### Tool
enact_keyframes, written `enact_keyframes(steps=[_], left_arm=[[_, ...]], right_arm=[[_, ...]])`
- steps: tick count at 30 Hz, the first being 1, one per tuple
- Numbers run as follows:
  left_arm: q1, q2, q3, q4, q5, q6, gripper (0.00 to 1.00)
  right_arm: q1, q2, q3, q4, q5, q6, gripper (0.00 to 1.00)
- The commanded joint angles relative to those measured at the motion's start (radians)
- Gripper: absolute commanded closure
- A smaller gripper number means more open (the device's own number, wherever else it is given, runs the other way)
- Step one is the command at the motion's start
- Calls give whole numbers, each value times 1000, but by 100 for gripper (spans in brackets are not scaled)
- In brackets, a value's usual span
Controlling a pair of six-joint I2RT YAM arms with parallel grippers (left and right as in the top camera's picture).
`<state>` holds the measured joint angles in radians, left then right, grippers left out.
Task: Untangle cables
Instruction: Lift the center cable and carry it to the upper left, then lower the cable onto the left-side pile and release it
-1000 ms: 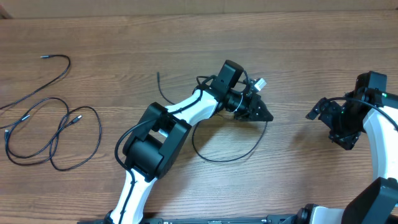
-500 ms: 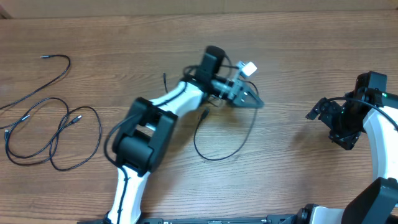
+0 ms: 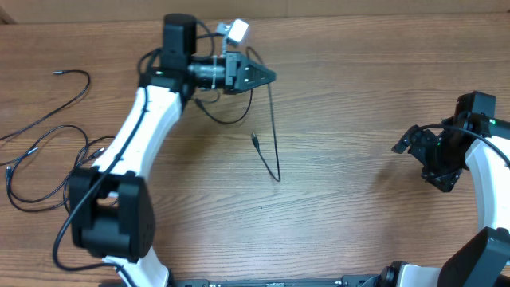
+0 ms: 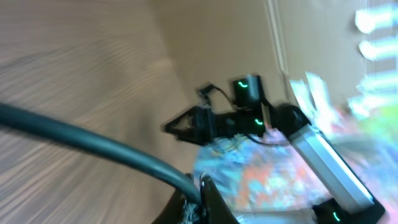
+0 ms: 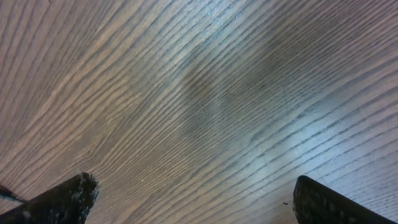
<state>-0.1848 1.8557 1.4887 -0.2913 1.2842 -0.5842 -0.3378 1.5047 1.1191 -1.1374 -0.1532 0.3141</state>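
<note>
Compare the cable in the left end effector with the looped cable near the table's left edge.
The held cable is pinched in the shut left end effector; the looped cable lies untouched on the table. The held cable trails from it in one narrow bend; the looped cable makes several overlapping loops. Both are thin and black, with small plug ends.

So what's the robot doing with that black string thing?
It's sorting out cables. The left gripper is shut on one thin black cable, which hangs down toward the brown wooden table with its plug end loose. The right gripper is open, hovering over bare table and touching nothing. More thin black cables lie looped at the table's left side.
</note>
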Motion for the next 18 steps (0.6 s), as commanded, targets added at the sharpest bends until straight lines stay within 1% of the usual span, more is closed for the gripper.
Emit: enact_keyframes(steps=[1,3,4,9,14,18], left_arm=[[48,-90,0,-158,-251,196,96],[79,-139,2,-244,-348,240,96],[119,-200,15,-328,-468,279,96],[222,-315,113,-465,-709,323,96],[362,-362,279,-533,-898,323,96],[443,-362,331,-524,-984,323,96]], right_arm=[[5,-1,-1,3,-5,2,0],[5,-1,-1,4,-5,2,0],[5,-1,-1,5,-5,2,0],[5,-1,-1,6,-5,2,0],[5,-1,-1,6,-5,2,0],[5,-1,-1,6,-5,2,0]])
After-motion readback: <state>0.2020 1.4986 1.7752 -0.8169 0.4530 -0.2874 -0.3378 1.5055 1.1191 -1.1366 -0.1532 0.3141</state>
